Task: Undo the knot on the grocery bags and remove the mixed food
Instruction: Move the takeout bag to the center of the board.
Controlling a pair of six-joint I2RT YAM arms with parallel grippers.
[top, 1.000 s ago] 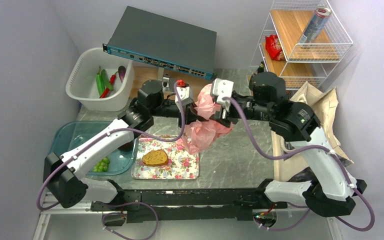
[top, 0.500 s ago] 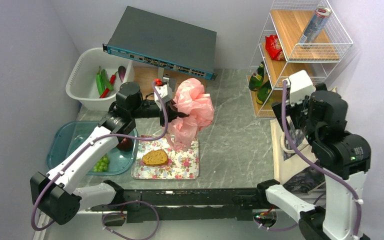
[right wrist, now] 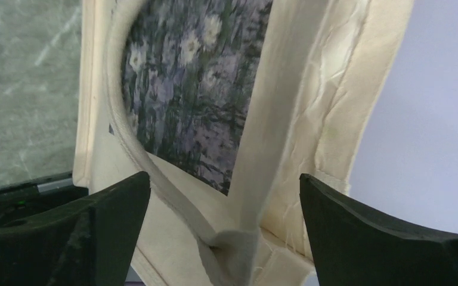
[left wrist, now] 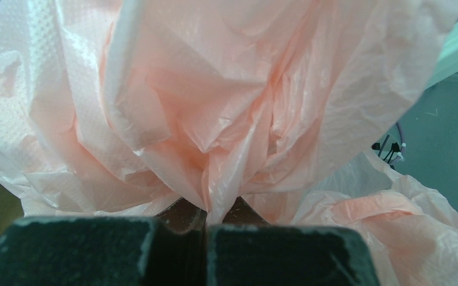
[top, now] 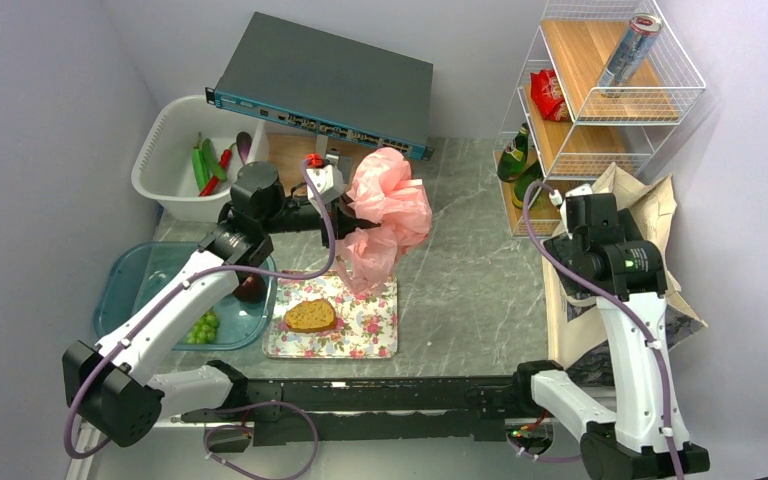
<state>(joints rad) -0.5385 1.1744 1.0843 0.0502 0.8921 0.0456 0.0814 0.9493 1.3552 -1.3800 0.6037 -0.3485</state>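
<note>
My left gripper is shut on a fold of the pink plastic bag and holds it up over the far edge of the floral tray. In the left wrist view the crumpled bag fills the frame above my shut gripper. I cannot make out a knot. My right gripper is open, above the beige tote, with the tote's handle between its fingers. A bread slice lies on the tray. Grapes lie in the teal tub.
A white basin at the back left holds peppers and an eggplant. A network switch sits at the back. The wire rack holds green bottles, a red packet and a silver can.
My right arm has left the pink bag, swung right and come down over the tote. My left gripper has kept hold of the bag and drawn back left.
</note>
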